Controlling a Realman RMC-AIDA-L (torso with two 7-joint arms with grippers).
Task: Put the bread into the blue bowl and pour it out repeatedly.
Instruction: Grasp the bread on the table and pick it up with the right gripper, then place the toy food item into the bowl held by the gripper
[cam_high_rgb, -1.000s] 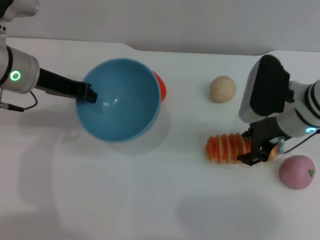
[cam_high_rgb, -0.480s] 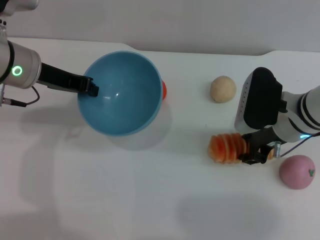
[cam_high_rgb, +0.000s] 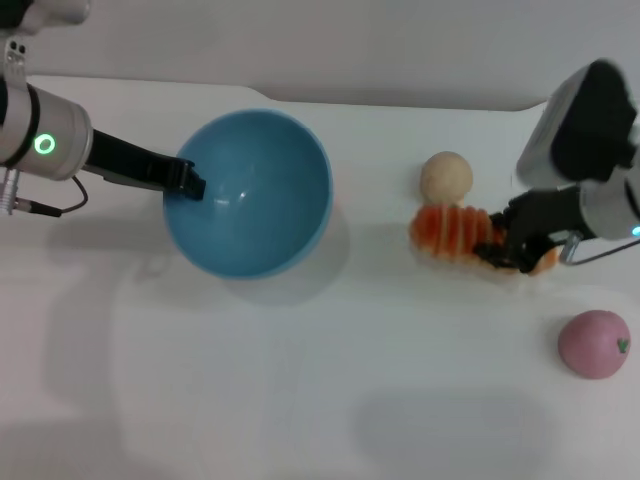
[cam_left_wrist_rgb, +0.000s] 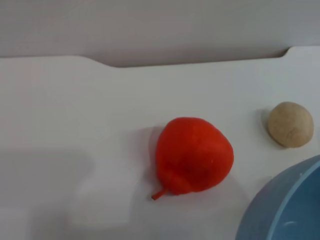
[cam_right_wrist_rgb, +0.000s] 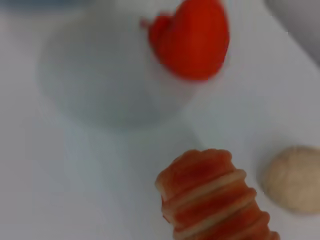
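The blue bowl (cam_high_rgb: 250, 195) is held above the table at the left, its opening facing up. My left gripper (cam_high_rgb: 186, 182) is shut on its left rim. A piece of the bowl's rim also shows in the left wrist view (cam_left_wrist_rgb: 285, 205). The bread (cam_high_rgb: 450, 230), orange with cream stripes, is lifted off the table at the right, just below the beige ball. My right gripper (cam_high_rgb: 508, 243) is shut on its right end. The bread also shows in the right wrist view (cam_right_wrist_rgb: 212, 197).
A beige ball (cam_high_rgb: 445, 177) lies just behind the bread. A pink round toy (cam_high_rgb: 594, 343) lies at the front right. A red fruit toy (cam_left_wrist_rgb: 192, 161) lies behind the bowl, hidden by it in the head view. The white table's back edge (cam_high_rgb: 400, 100) runs across the top.
My right gripper has lifted the bread off the table and carried it back and slightly left, toward the beige ball. The left gripper has shifted the bowl a little right.
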